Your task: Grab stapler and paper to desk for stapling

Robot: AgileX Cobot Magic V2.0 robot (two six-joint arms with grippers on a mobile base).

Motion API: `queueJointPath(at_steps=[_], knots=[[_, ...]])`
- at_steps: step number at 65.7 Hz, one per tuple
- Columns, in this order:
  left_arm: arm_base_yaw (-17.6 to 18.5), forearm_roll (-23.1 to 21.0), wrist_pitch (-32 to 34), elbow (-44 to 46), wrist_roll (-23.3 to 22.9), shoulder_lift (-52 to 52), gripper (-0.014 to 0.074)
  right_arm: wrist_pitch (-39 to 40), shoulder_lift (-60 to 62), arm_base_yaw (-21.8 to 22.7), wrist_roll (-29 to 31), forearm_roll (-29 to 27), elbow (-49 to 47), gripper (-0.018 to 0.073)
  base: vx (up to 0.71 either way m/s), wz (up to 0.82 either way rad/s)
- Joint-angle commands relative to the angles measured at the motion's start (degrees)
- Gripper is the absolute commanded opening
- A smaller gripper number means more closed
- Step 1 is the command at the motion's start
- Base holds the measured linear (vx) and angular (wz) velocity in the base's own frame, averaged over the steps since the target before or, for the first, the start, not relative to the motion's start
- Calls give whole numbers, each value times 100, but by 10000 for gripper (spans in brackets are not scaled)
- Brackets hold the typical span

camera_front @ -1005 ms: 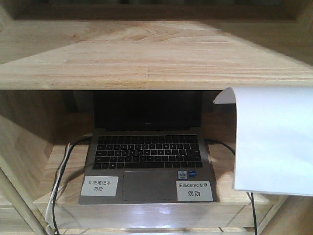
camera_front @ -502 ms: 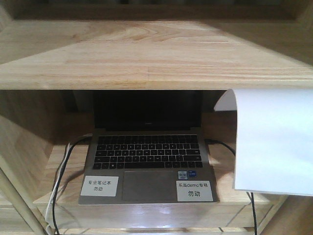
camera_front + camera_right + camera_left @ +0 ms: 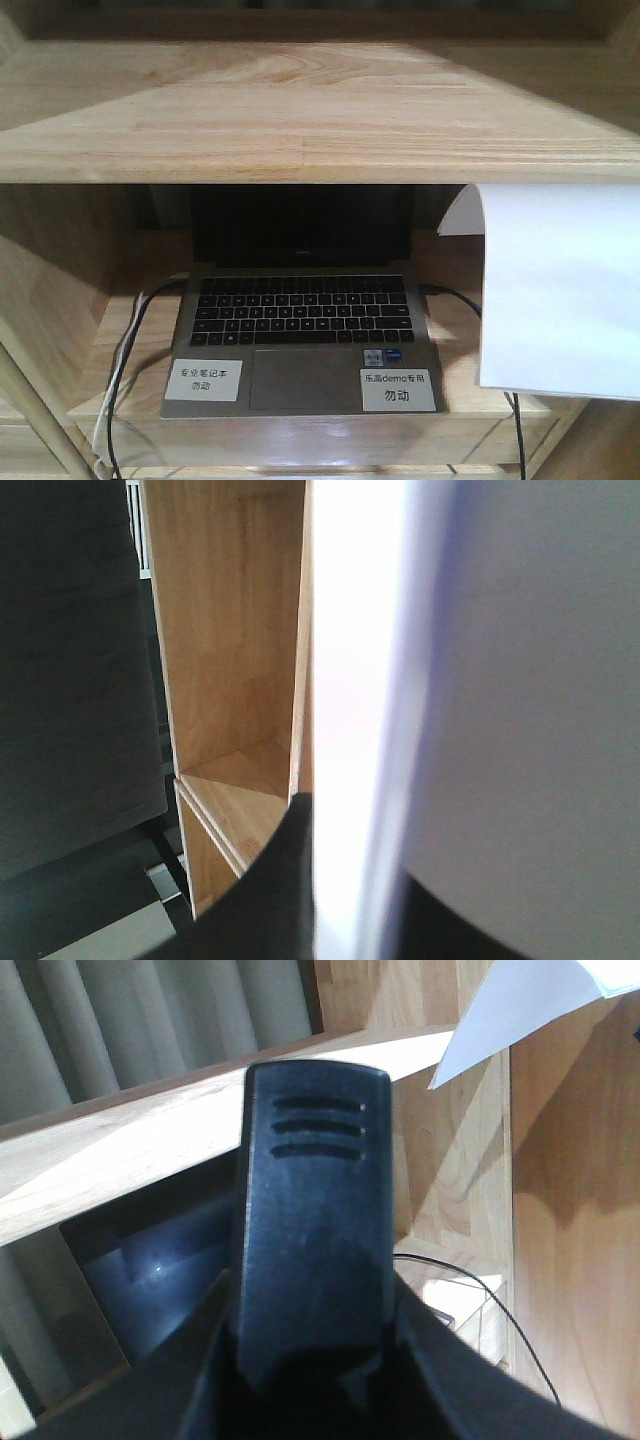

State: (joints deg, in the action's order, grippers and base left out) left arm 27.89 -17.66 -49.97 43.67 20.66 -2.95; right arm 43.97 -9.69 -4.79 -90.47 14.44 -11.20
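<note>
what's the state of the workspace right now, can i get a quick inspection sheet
surface: light wooden shelf board, nothing seen on top; desk not in view
job's things: paper hangs curled at right, pinched by the right gripper; stapler appears held in the left gripper
clutter: open laptop in the compartment below, two white labels on its palm rest
grippers: both seem shut on their items
cables: black and white cables left of laptop, black cable right
surroundings: grey curtain beyond the shelf
</note>
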Motion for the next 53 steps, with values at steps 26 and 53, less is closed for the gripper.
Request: queueJointPath(at_steps=[26,53], knots=[[5,-141,661,133,2,-115,-6,221,-72,31,38,-38,-160,-3,0,0],[5,-141,661,133,2,-115,-6,221,-72,31,38,-38,-160,-3,-4,16]])
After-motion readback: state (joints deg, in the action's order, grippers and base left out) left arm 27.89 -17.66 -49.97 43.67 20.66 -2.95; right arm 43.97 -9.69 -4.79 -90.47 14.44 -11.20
